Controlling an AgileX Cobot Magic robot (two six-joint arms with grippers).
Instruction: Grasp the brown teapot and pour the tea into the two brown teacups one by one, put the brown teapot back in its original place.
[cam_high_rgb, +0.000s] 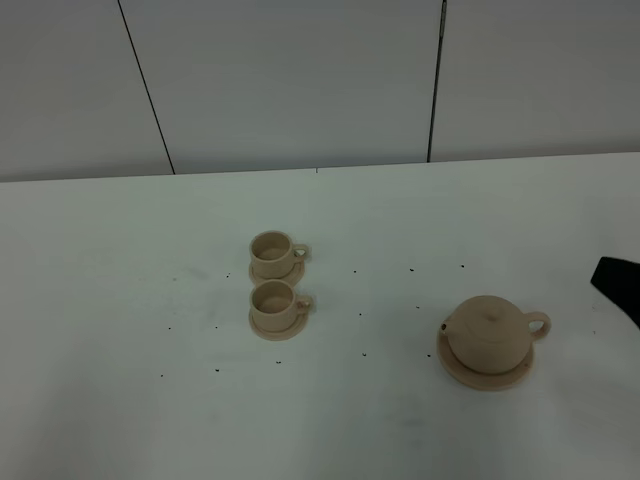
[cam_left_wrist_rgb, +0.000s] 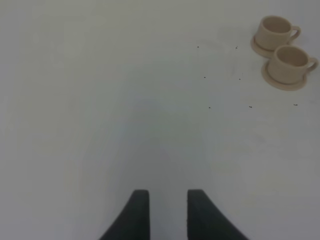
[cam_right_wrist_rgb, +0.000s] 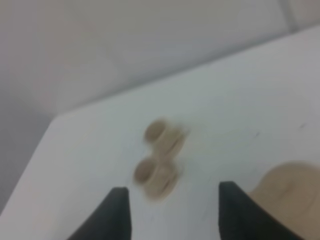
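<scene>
Tabletop (cam_high_rgb: 120, 300), white and speckled, carries everything. Over bare surface on the left hangs the left pincer (cam_left_wrist_rgb: 167, 216), its dark fingers (cam_left_wrist_rgb: 136, 215) a narrow gap apart with nothing between them and the cups well apart from it. Left of middle, the far teacup (cam_high_rgb: 272, 250) and the near teacup (cam_high_rgb: 274, 302) stand upright on their small saucers (cam_high_rgb: 272, 332), one just behind the other, handles pointing right. Well to their right the brown teapot (cam_high_rgb: 490, 333) rests on its wide saucer (cam_high_rgb: 485, 381), spout left, handle right. The right pincer (cam_right_wrist_rgb: 172, 212) is spread wide and empty. The teapot lies near it, outside the jaws, beside one finger. A dark part of that arm (cam_high_rgb: 620, 285) shows at the right edge.
</scene>
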